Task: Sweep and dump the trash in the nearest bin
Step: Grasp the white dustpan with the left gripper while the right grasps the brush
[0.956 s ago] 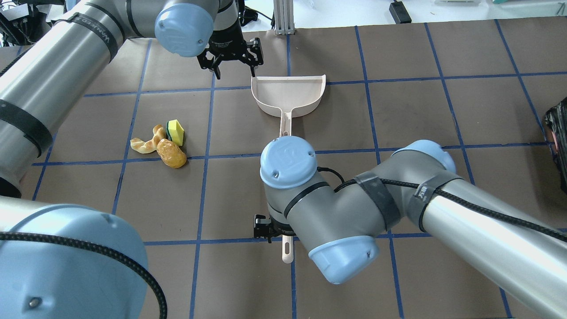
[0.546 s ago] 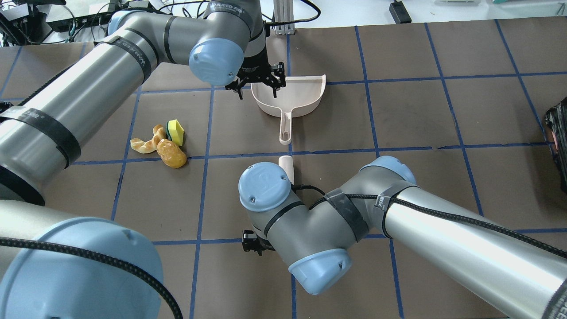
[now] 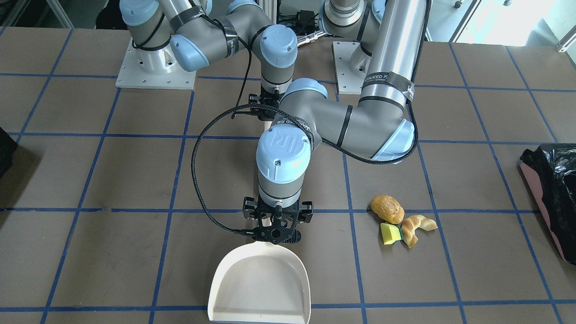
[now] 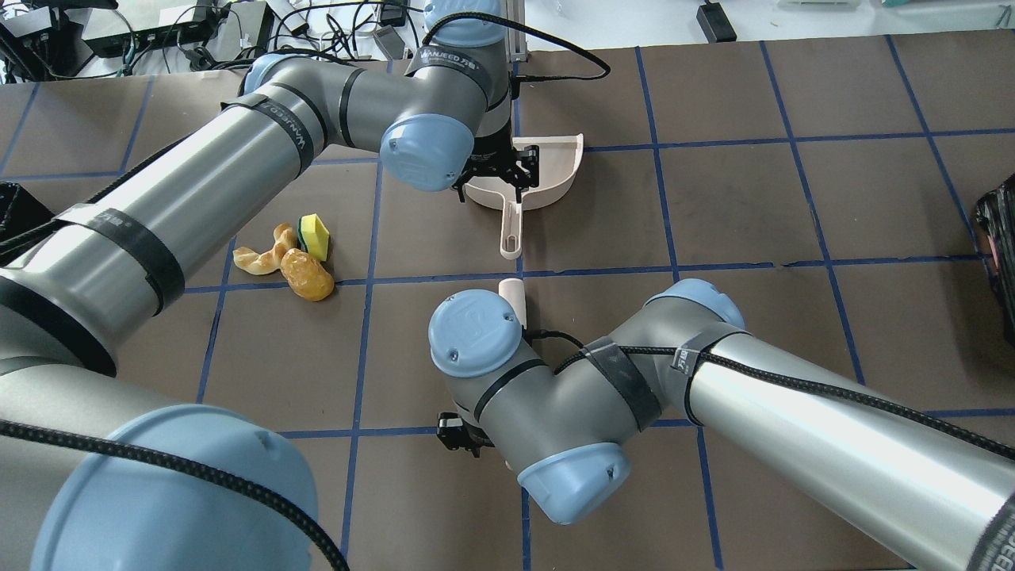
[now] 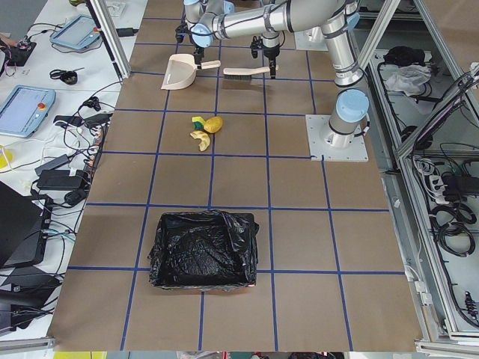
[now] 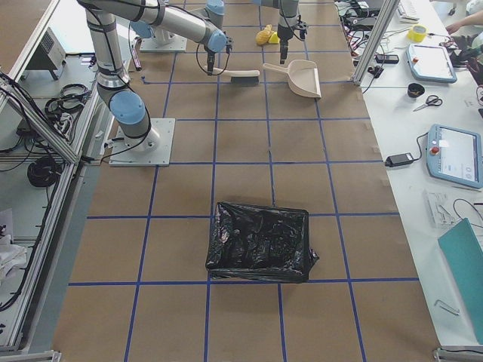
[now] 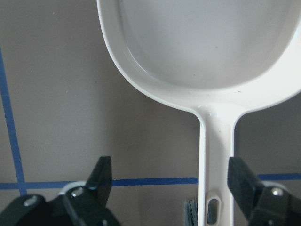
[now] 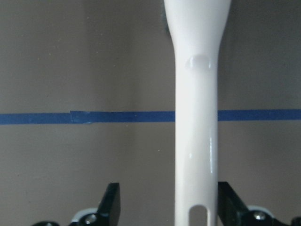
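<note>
Over the far middle of the surface (image 4: 793, 198), my left hand (image 7: 169, 165) hangs spread wide, one finger on each side of the cream dustpan's (image 7: 202, 42) handle, just behind the scoop. The handle runs close beside one finger, and I can't tell whether they touch. Nearer my base, my right hand (image 8: 168, 186) is spread the same way, astride the white brush handle (image 8: 195, 117) and not clamped on it.

The trash lies bunched off to my left: the glossy bread roll (image 4: 307, 275), the yellow wedge (image 4: 315, 236) and the croissant piece (image 4: 262, 254), each up against its neighbour. The bin (image 3: 555, 189), pinkish with a crinkled black bag, sits at the surface's left end, well apart from them.
</note>
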### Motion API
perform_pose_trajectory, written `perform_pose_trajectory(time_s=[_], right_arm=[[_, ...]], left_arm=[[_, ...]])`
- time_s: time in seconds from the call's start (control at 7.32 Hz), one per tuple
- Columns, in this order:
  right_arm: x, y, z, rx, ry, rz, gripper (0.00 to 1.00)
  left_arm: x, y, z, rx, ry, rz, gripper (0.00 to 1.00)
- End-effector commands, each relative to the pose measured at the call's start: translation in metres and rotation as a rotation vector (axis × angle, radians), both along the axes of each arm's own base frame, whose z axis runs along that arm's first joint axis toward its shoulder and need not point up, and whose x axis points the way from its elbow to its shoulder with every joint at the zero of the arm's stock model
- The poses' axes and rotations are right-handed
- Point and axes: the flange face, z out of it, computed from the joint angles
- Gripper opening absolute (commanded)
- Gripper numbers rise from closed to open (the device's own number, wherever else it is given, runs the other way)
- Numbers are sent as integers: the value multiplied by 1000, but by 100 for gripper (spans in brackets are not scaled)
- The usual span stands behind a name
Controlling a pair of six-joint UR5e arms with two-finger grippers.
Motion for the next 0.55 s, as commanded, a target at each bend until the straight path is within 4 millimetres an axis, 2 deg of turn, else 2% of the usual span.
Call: perform_pose_trajectory(time_s=[0.0,0.14,0.27,0.41], right_arm=[[-8,-6,4,0,-8,18,57],[-8,-7,4,0,-10,17,52],[-9,-7,5,-2,-12,18,48],[-10,-7,4,2,-8,20,30]], left_arm=[[-16,13,-13,24,-4,-25,86],[-15,16,-23,41,-5,-24,85],[-14,19,-30,55,-9,-34,78],[-13,21,-34,63,-12,-40,71]])
